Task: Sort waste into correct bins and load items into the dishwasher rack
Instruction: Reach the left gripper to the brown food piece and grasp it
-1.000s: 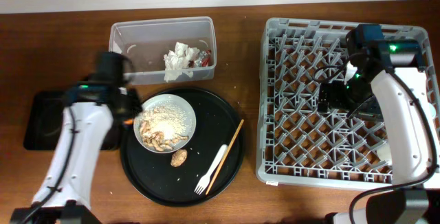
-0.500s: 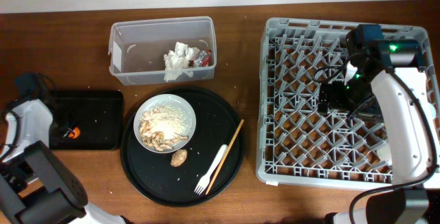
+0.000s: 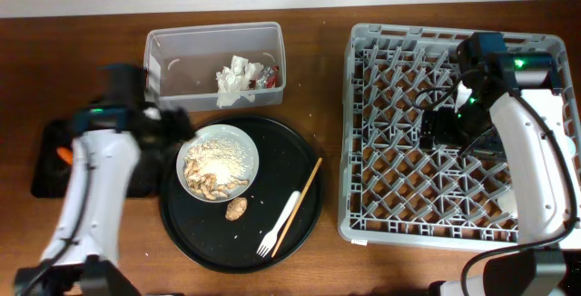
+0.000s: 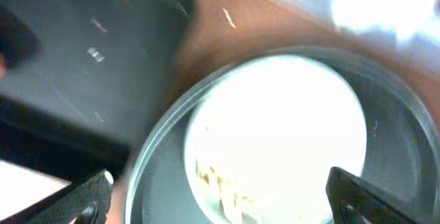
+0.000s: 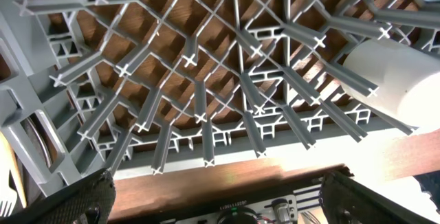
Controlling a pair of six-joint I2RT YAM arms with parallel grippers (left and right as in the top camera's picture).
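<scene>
though blurred, plate (image 4: 275, 114) under left end effector (image 4: 221, 200)

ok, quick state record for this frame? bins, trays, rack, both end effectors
left end effector: open, empty, above the plate
right end effector: open, empty, over the dishwasher rack
clear tub: tissue, wrapper
shallow black tray: carrot
round black tray: plate with rice scraps, brown lump, fork, chopstick
rack contents: white cup
</scene>
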